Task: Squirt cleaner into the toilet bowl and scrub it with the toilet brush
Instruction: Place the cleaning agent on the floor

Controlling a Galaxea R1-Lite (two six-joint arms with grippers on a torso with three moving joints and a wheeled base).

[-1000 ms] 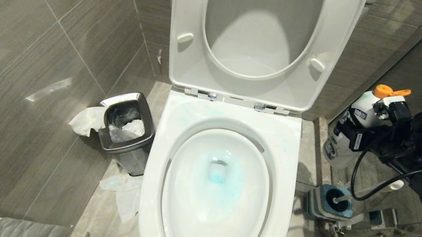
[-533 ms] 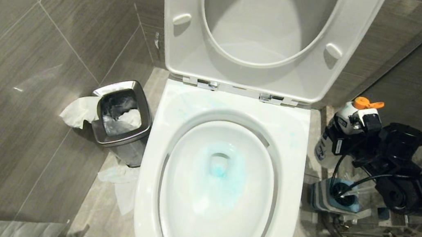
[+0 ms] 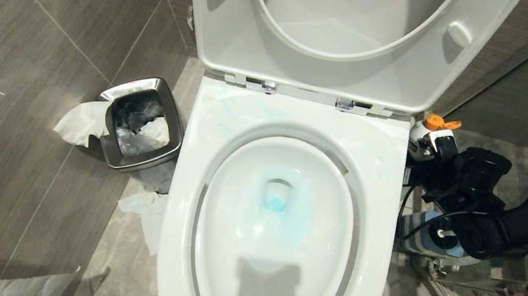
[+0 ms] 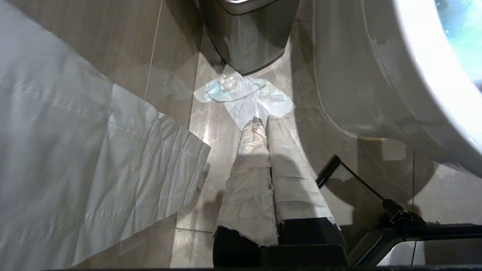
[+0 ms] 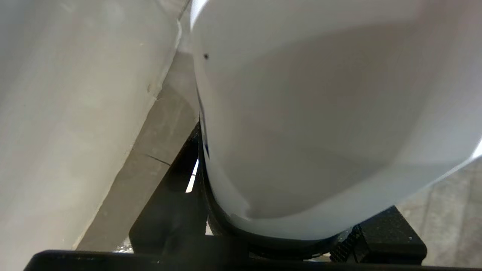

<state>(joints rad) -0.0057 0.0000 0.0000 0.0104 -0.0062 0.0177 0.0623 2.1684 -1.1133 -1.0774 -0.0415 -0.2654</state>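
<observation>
The white toilet bowl stands open, seat and lid raised. Pale blue cleaner tints the porcelain round the drain, with faint streaks on the rim. My right gripper is low beside the toilet's right side, shut on a white bottle with an orange cap; this bottle fills the right wrist view. In front of it the toilet brush stands in its grey-and-blue holder, its head hidden. My left gripper, fingers taped white, is shut and empty above the floor left of the bowl.
A square steel waste bin with crumpled paper stands left of the toilet. Tissue lies on the floor before it. A large paper sheet hangs by the left arm. Grey walls close in behind and at both sides.
The camera has tilted down, so the whole scene has shifted. My right arm has lowered the bottle toward the floor, closer to the toilet's right side. The left gripper has stayed put.
</observation>
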